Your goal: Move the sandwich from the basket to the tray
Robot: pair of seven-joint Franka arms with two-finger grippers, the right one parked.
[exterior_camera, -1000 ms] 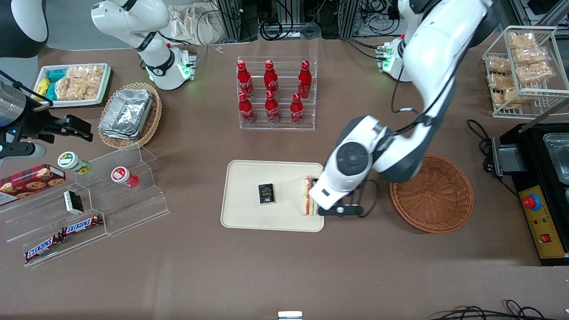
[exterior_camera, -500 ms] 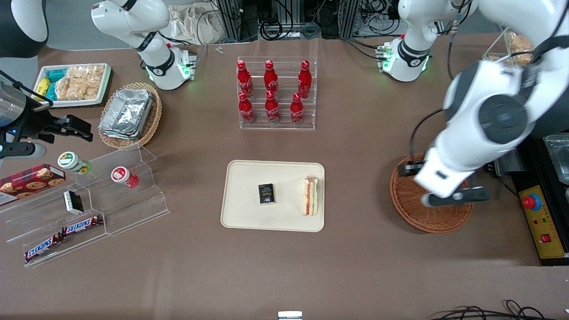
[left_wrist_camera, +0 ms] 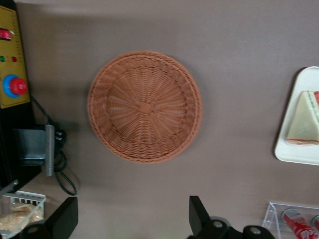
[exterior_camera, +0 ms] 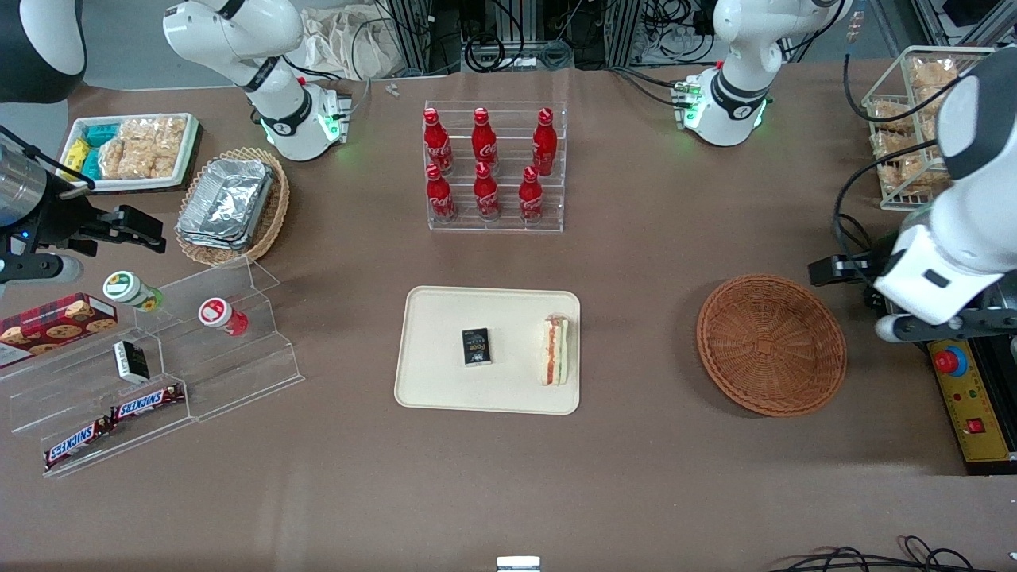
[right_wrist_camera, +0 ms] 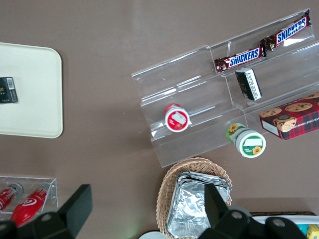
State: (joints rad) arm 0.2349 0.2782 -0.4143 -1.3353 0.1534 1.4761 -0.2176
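On tray (exterior_camera: 445,381): sandwich (exterior_camera: 554,350) lying at the edge toward the working arm's end, close to the rim; small black box (exterior_camera: 476,346) beside it, apart. Basket (exterior_camera: 771,345) holds nothing, well apart from tray. Task judged complete.

Gripper (left_wrist_camera: 132,219) hovering high, off the basket's side toward the working arm's end, near control box (exterior_camera: 971,397); fingers (left_wrist_camera: 198,215) spread wide, nothing between.

Risks, as judgement:
- Sandwich so near rim: any knock to tray could tip it over the low edge onto table.
- Arm close to control box w/ red button (exterior_camera: 949,361) and cables; a careless swing could strike them.

Materials:
- Sandwich: triangular wedge, pale soft bread, orange-red and green filling along edge; prob. squashes easily.
- Tray: flat, cream, rounded corners, low rim, smooth; likely plastic.
- Basket: round, shallow, reddish-brown wicker, radial weave, ridged texture.
- Table: matt brown cover.
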